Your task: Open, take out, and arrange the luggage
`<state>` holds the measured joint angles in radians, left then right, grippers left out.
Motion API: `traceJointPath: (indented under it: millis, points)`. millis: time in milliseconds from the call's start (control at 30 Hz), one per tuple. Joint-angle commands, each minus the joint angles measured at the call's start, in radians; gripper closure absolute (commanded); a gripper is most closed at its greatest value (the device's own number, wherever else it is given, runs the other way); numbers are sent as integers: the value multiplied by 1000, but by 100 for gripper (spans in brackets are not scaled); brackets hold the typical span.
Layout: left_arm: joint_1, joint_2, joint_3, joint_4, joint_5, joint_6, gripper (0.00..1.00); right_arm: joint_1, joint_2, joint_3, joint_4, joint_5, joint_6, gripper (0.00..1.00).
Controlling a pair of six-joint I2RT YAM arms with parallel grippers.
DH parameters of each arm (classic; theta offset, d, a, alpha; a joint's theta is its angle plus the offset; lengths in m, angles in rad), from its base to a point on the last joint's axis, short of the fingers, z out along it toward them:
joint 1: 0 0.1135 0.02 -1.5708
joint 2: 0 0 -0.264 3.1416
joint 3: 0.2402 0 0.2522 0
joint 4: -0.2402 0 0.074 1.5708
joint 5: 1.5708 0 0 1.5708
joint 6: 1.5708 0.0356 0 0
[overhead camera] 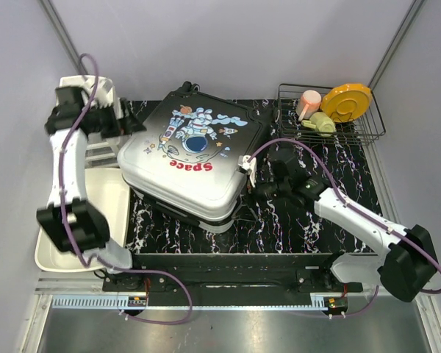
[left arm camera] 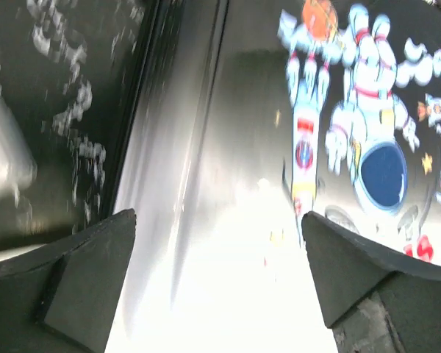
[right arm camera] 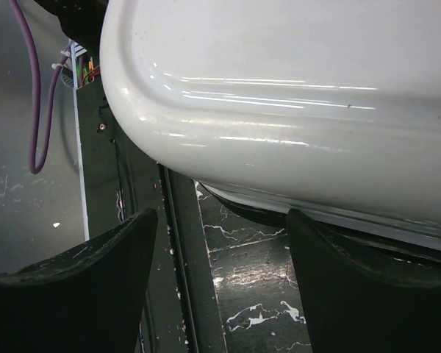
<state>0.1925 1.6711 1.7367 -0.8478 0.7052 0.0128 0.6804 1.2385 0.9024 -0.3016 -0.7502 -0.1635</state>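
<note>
The luggage [overhead camera: 191, 158] lies flat mid-table with its astronaut and red "Space" print facing up. Its lid rests over the lower half, and a dark seam runs along the near edge. My left gripper [overhead camera: 128, 121] hovers at the case's back-left corner, open. In the left wrist view the printed shell [left arm camera: 353, 147] fills the space beyond the empty left gripper [left arm camera: 217, 272]. My right gripper [overhead camera: 248, 173] sits at the case's right side, open. In the right wrist view the white shell [right arm camera: 279, 88] looms just above the right gripper [right arm camera: 220, 279], whose right finger [right arm camera: 360, 287] reaches up to the seam.
A white tub [overhead camera: 95, 213] sits at the near left and a white drawer unit [overhead camera: 95, 110] at the back left, behind the left arm. A wire basket [overhead camera: 331, 114] at the back right holds a yellow plate, a pink cup and a green item. The black marble tabletop [overhead camera: 294, 220] shows beside the right arm.
</note>
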Motion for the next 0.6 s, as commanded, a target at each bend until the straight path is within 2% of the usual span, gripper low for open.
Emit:
traceJointPath:
  millis: [0, 67, 133, 167, 233, 300, 400, 500, 567]
  points:
    - [91, -293, -257, -68, 47, -40, 1, 16, -51, 50, 56, 27, -10, 19]
    - [116, -383, -330, -71, 37, -51, 1, -25, -59, 78, 22, 72, -46, 18]
    - [160, -427, -423, -77, 48, -89, 1, -92, -47, 101, -4, 30, -45, 18]
    - [169, -470, -454, -79, 54, -100, 1, -195, -22, 136, -11, 3, -28, 18]
    - [185, -507, -529, -74, 57, -114, 1, -296, 5, 174, -36, -52, -27, 17]
    - [193, -545, -581, -50, 63, -125, 1, -448, 59, 240, -45, -96, -54, 16]
    - [194, -545, -612, -7, 80, -149, 1, -601, 160, 344, -86, -145, -135, 15]
    - [194, -478, -596, 15, 88, -162, 1, -674, 263, 420, -129, -173, -255, 14]
    - [194, -418, -579, 38, 77, -166, 2, -674, 324, 454, -137, -169, -339, 12]
